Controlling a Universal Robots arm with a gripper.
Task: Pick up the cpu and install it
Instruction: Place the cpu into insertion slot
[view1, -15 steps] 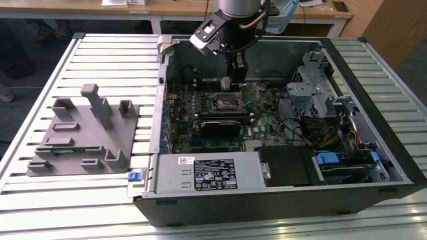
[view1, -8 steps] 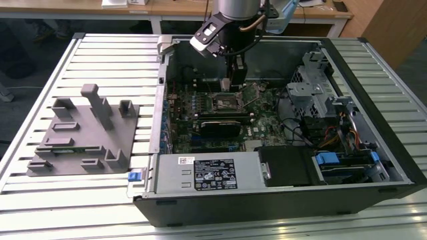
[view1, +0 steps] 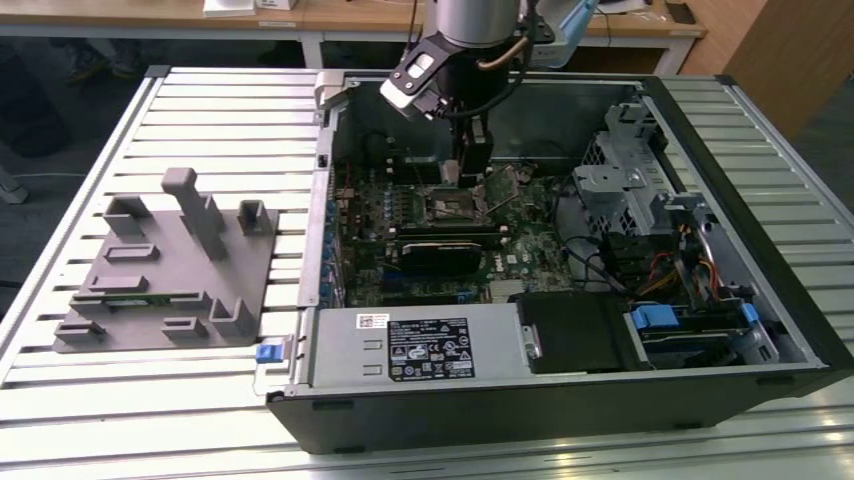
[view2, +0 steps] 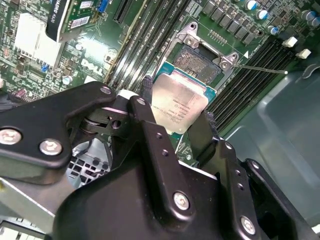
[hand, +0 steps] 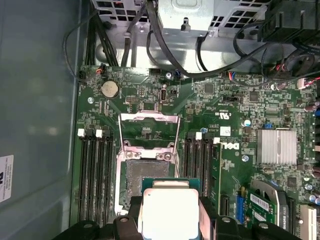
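Gripper (view2: 175, 112) clenched on the chip (view2: 179, 97), just above the open socket (view2: 200, 60); lowered crooked, it might jam or damage that.

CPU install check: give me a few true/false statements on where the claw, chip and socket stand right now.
1. The claw is shut on the cpu. True.
2. The cpu sits seated in the socket. False: the socket is bare; the claw holds the cpu.
3. The socket's metal frame is flipped open. True.
4. The claw hangs over the grey fixture. False: it is inside the computer case.
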